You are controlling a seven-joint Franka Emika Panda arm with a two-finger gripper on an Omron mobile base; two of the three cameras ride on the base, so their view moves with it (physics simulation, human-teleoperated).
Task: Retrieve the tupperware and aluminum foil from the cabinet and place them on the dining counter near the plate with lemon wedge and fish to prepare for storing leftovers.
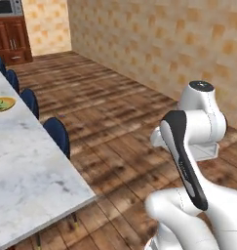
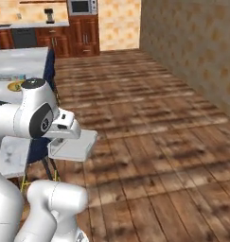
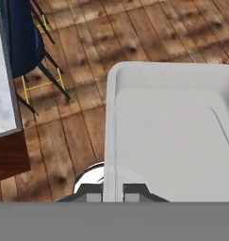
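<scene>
Above wood floor, end effector [image 3: 113, 194] gripping tupperware [image 3: 172, 136].

Glossy white rounded arm [image 1: 198, 205], black joint trim

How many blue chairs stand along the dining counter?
4 in the left base view: nearest, next, third, farthest, along the dining counter. More may be hidden.

Both base views look forward and down from behind the arm, sharing the dining counter [image 1: 27, 166] and floor [image 1: 115, 102]; the hand view looks down close over the tupperware [image 3: 172, 136].
</scene>
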